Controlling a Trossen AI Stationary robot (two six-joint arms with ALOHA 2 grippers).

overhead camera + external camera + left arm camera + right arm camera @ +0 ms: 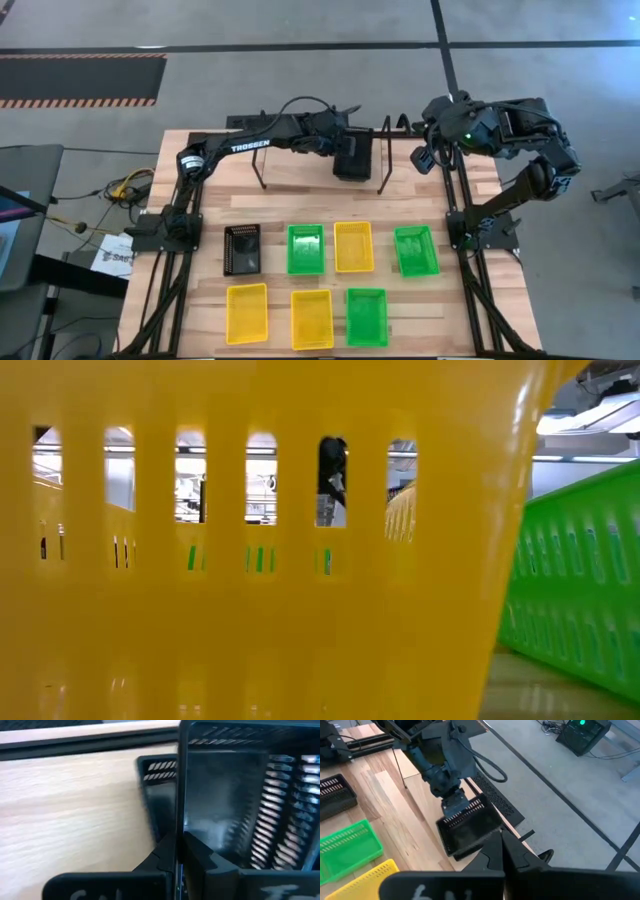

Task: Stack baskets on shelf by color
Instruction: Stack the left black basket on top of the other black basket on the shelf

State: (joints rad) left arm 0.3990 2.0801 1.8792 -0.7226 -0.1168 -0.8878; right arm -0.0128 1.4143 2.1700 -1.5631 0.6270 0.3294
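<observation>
The left pincer (pixel 352 150) is clamped on the rim of a black basket (pixel 353 158), holding it over the shelf (pixel 322 152) at twelve o'clock on the worktop (pixel 210 205). The right pincer (pixel 424 158) hangs closed and empty at about one o'clock. A second black basket (pixel 243 249), three green baskets (pixel 305 249) and three yellow baskets (pixel 353 246) lie in two rows toward six o'clock. These thin perforated trays look light and fairly stiff but a little flexible, so a wall-top pinch midway along a side should carry them without tilting
</observation>
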